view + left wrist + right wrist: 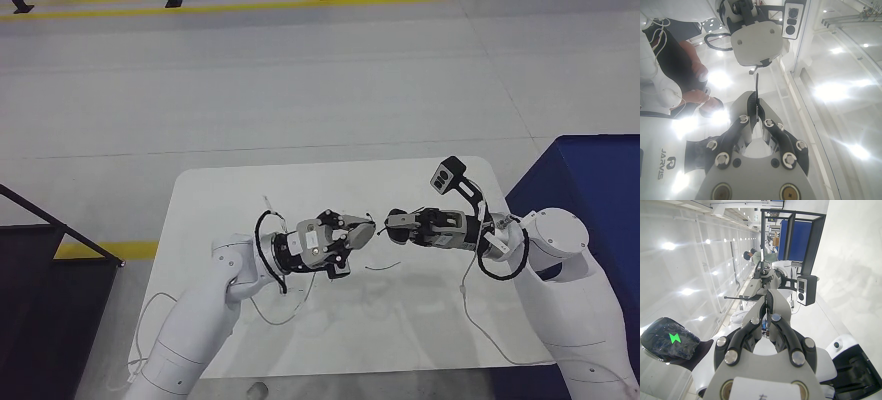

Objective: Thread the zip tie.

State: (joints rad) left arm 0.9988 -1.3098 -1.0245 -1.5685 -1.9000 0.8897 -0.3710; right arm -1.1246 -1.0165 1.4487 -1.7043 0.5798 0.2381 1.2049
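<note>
1. Both arms meet over the middle of the white bench, their tips facing each other and only just apart
2. The left end effector is clamped tight on the black zip tie. The strip runs between its ribbed pads and sticks out past the fingertips, pointing straight at the other arm
3. The right end effector has its fingers pressed together. A small black piece pokes out at its tips, just beside the tie's free end. I cannot tell whether that piece is the tie's own head, or whether the two touch
4. From the right wrist, the strip juts sideways out of the left pads, close by the right fingertips
5. From above, a thin dark curve shows under the gap between the two tips. I cannot tell whether it lies on the bench or hangs over it
6. As for writing, there is dark lettering with a round logo on a white casing by the left arm. A white label on the base of the right end effector carries a dark mark, cut by the edge. A green lightning sign glows on a dark, film-wrapped device
7. A black-and-white camera module sits on the right wrist, and a thin white cable trails across the bench near that arm
</note>
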